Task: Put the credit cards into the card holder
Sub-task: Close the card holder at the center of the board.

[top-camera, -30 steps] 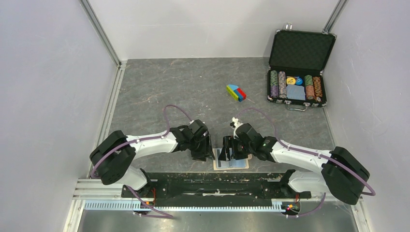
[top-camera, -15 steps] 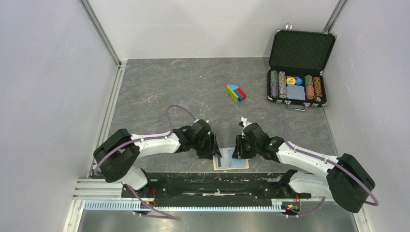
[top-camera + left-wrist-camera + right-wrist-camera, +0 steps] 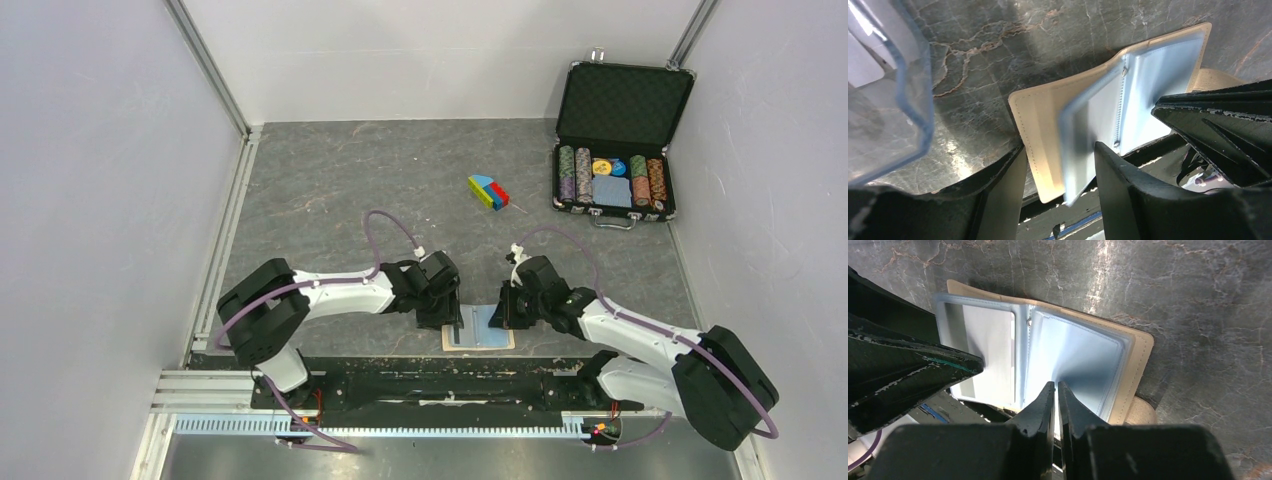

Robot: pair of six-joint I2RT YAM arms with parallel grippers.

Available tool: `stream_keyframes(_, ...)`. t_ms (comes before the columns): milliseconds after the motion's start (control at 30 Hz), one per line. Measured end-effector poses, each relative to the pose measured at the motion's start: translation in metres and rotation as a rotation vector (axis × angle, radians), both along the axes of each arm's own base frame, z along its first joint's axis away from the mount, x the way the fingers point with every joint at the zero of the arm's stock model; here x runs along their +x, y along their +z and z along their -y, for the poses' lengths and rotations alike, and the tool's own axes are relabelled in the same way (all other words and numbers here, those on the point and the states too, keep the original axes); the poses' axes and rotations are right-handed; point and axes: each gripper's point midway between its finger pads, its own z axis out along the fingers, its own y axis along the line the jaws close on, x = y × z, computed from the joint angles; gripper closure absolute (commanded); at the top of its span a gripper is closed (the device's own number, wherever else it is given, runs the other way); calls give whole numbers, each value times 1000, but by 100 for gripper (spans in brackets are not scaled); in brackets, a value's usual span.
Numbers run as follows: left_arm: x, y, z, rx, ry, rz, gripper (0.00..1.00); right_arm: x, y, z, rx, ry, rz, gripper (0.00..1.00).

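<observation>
Card holder [image 3: 487,338] lies open; right fingers [image 3: 1040,407] have closed above it.

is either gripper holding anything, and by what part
The right gripper is shut on nothing over the middle of the wallet's right pocket sheet; the left gripper is open around the left sheet, gripping nothing.

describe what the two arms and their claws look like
The left arm and right arm have white shells, bulky black joints and a looping purple cable each. The left claw and right claw are black, with wedge-shaped fingers and chipped paint.
</observation>
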Motion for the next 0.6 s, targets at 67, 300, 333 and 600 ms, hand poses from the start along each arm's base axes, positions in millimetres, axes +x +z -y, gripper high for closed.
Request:
stream_keyframes(67,0,0,3,4,-4,3,44,0,0,0,7,1,-1,93)
stream_keyframes(300,-2,4,2,-1,-6,24,47,-1,0,-1,31,4,1,93)
stream_keyframes(333,-2,8,2,-8,-6,29,47,0,0,-1,34,5,2,93)
stream_keyframes(600,0,34,14,-94,-20,53,47,-1,1,-3,45,11,1,93)
